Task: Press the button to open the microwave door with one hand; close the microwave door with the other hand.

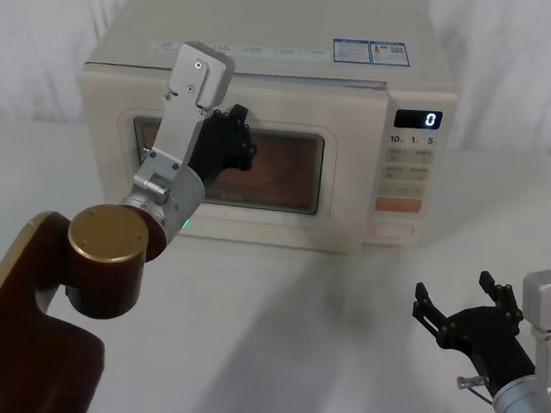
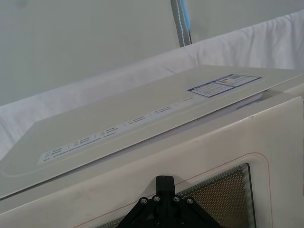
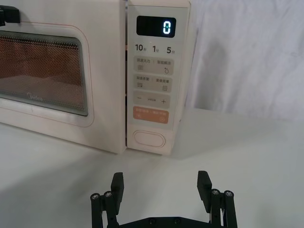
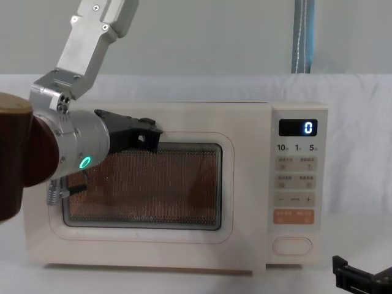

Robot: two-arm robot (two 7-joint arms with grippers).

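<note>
Head view: the left gripper (image 1: 231, 134) presses the door (image 1: 118, 173) shut, its finger spread impossible to tell. The right gripper (image 1: 465, 316), spread open, hovers well before the button (image 1: 393, 231); closing looks nearly finished.

Lab setup: white-draped table (image 1: 278, 319), backdrop (image 4: 202, 37).

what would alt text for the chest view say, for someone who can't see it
A cream microwave sits on a white table with its door slightly ajar and its display showing 0. The left gripper is up against the door's upper left, over the window. The right gripper is low at the lower right, below the oval button.
</note>
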